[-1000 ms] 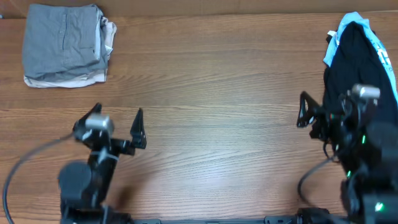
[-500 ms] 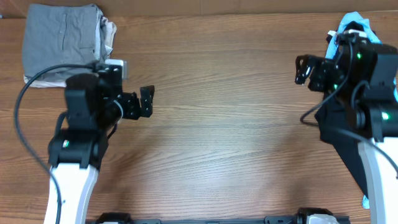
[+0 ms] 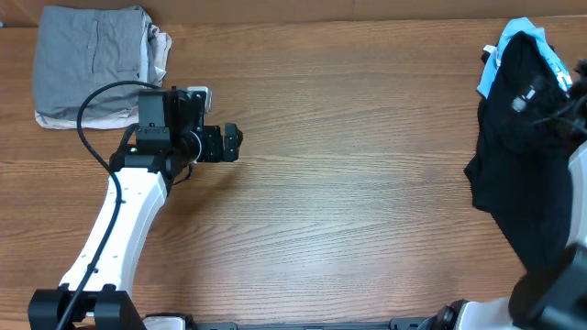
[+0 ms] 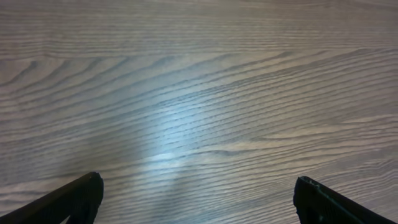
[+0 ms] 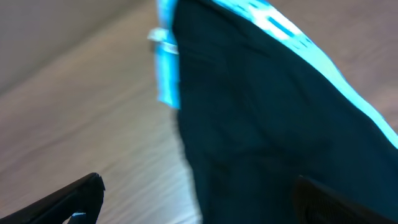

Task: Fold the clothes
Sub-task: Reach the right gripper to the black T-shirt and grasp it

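A black garment with light-blue trim (image 3: 518,165) lies crumpled at the table's right edge. It also fills much of the right wrist view (image 5: 267,124). My right gripper (image 5: 199,193) is open and empty, hovering over the garment's left edge. In the overhead view it is dark against the cloth and hard to make out. My left gripper (image 3: 229,144) is open and empty over bare wood left of centre. Its fingertips (image 4: 199,199) show wide apart with only wood between them.
A folded stack of grey and beige clothes (image 3: 92,64) sits at the far left corner, behind my left arm (image 3: 128,202). The wooden table (image 3: 348,183) stretches between the two arms. My right arm's white link (image 3: 578,183) stands at the right edge.
Both arms have come down from near the front edge and reached away from me. The left gripper moved to left of centre. The right gripper moved right, over the black garment.
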Tool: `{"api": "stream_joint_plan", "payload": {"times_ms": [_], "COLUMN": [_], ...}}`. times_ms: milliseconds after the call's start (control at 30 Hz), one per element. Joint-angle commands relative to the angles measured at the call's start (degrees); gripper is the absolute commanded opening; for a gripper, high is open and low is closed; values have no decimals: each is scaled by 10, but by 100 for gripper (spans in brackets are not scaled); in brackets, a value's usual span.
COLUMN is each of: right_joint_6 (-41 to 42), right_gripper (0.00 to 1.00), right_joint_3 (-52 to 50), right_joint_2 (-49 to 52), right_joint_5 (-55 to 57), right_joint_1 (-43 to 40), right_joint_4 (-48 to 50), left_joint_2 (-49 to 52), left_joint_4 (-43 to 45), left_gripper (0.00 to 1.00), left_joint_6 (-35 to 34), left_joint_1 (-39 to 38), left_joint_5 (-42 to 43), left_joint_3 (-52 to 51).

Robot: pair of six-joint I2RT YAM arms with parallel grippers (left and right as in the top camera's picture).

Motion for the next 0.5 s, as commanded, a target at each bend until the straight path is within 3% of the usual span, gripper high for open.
{"api": "stream_joint_plan", "payload": {"times_ms": [0,167,467], "right_joint_6": [0,0,0], "right_gripper": [100,98,93], "right_joint_3": [14,14,14], "right_joint_2": [42,113,166], "right_joint_5": [3,-54,-87], "right_joint_1": [-36,-79,-79], "right_joint_4": [8,28,70], "left_joint_2": [-4,-4,-4], "left_joint_4": [6,12,28], "left_gripper": [100,100,100], "left_joint_6": [6,6,6], "left_joint_1": [3,3,3], "left_joint_5": [20,20,20], "left_joint_3": [12,12,12]}}
